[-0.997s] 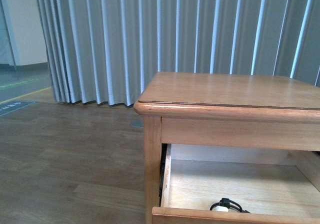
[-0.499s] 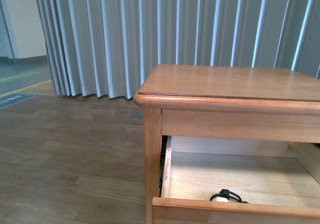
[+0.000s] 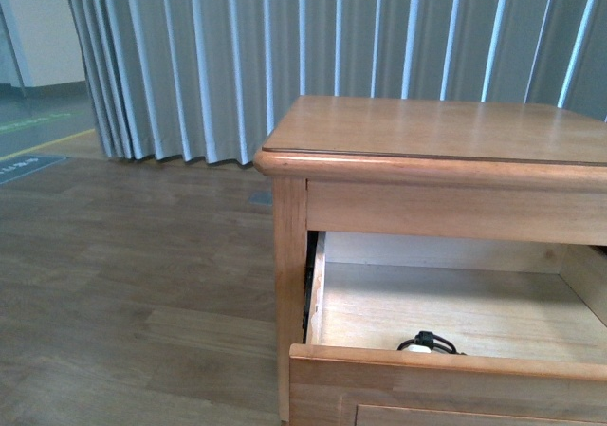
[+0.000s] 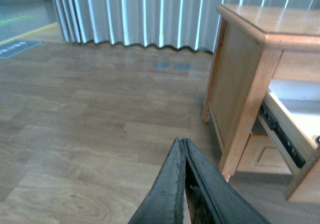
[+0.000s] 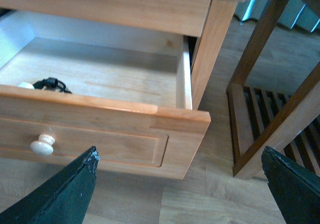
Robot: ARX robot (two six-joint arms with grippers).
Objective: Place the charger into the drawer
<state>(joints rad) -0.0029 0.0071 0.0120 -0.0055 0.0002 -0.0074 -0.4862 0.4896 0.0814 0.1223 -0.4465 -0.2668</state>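
A: Where is the charger?

B: Inside the drawer, on its pale bottom just behind the front panel. The black cable lies coiled beside the white plug.

A: Is the drawer open?

B: Yes, pulled out of the cabinet. The right wrist view shows its round knob on the front.

A: And the fingers?

B: The left fingers are pressed together, holding nothing, above the floor beside the cabinet. The right fingers are spread wide, empty, in front of the drawer and apart from it.
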